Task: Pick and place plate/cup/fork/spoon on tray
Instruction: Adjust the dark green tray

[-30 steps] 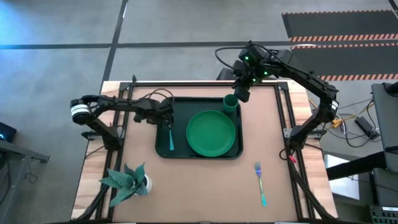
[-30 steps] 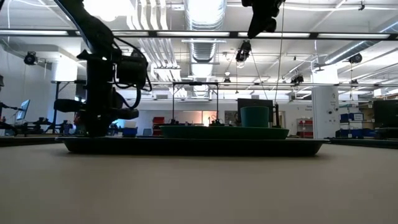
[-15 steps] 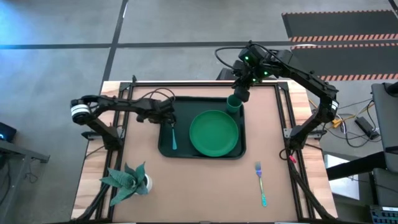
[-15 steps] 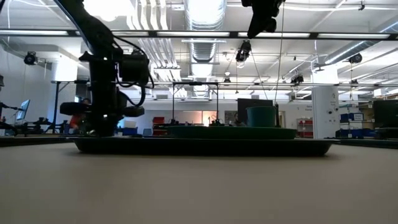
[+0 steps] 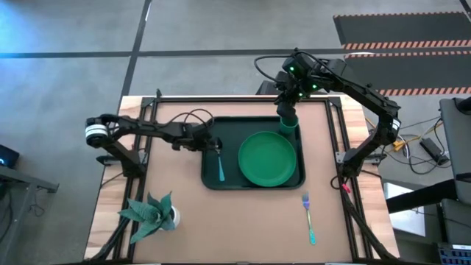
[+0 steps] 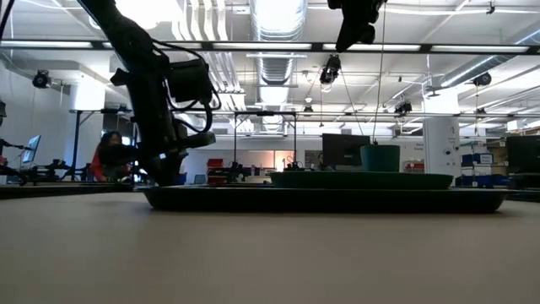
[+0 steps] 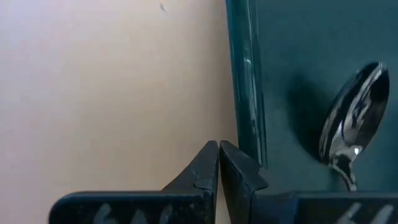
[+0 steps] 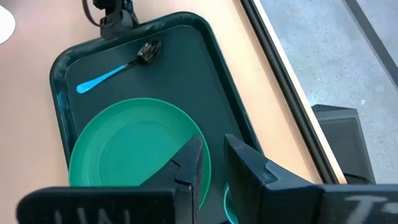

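One spoon [image 5: 220, 166] lies on the tray [image 5: 210, 177], bowl toward left gripper [image 5: 214, 145] (jaws pinched together).

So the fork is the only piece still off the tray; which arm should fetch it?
Probably the right. The fork lies on the table's right side, beside the right arm's base. The right hand hovers free above the cup, while the left hand sits at the tray's far-left rim.

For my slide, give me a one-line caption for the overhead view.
Left gripper at the tray's rim beside the spoon; plate and cup loaded, fork on the table.
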Robot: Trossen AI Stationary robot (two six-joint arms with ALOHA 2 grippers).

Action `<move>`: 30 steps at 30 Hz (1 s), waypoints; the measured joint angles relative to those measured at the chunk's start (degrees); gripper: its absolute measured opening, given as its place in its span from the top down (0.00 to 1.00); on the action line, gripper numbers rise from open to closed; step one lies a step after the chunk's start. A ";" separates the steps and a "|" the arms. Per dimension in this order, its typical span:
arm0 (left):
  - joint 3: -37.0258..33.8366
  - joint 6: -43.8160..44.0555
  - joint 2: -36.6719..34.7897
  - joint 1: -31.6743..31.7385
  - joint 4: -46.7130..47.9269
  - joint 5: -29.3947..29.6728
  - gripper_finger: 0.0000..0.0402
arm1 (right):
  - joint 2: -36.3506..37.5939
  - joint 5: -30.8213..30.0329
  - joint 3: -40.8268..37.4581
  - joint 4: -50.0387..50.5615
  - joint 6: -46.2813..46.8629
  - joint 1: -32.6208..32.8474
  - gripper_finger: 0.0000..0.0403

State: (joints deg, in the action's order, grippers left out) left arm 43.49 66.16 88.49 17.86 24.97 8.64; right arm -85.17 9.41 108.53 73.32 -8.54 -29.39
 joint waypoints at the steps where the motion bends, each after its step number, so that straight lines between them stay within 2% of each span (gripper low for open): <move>1: 0.00 0.25 0.00 -0.16 0.03 0.04 1.00 | 0.00 0.00 0.00 0.00 0.00 0.00 0.87; 22: -0.90 -0.54 -0.02 -0.19 -3.06 2.41 1.00 | 0.00 -0.02 0.00 3.28 1.17 0.00 0.87; 30: -0.93 -4.05 -2.16 -0.24 -2.44 2.46 1.00 | 0.00 -0.04 0.00 15.10 5.11 0.87 0.87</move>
State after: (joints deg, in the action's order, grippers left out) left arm 42.56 62.11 86.32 17.63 22.52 11.10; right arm -85.17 9.37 108.53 88.41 -3.42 -28.51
